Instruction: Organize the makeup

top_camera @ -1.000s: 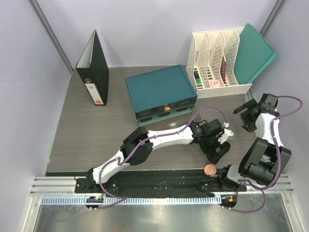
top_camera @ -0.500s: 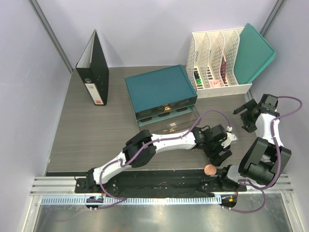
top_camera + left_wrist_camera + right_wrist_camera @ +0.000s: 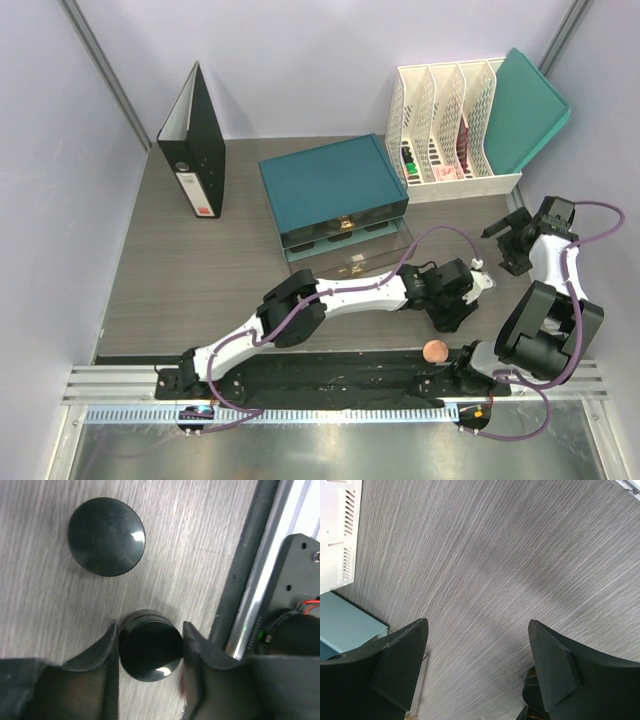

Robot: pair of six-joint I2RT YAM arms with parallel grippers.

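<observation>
- Left wrist view: left gripper (image 3: pixel 150 626) sits low over the table (image 3: pixel 200 525), jaws on either side of the nearer black jar (image 3: pixel 150 652), both pads looking pressed to its rim, so it grips the jar.
- Jar base is on the wood, just beside the dark rail (image 3: pixel 245 580) at the near edge.
- Second black jar (image 3: pixel 106 536) stands apart from it, further out, untouched.
- Step in hand, as I judge it: pick up one jar of the makeup. The grasp is made, the lift not yet.
- Next move calls for a straight lift clear of the rail, then a carry toward the teal drawer box (image 3: pixel 335 190). Where exactly it goes I cannot tell.
- Peach disc (image 3: pixel 434 351) lies near the table's front edge, close to the right arm's base.
- Right gripper (image 3: pixel 477 650) is spread wide with nothing between the fingers, hanging over bare wood at the right side.
- Surface is grey wood-grain, matte and flat.
- Room: lilac walls (image 3: pixel 300 60), a black binder (image 3: pixel 195 140) upright at back left, a white file rack (image 3: pixel 445 130) at back right.
</observation>
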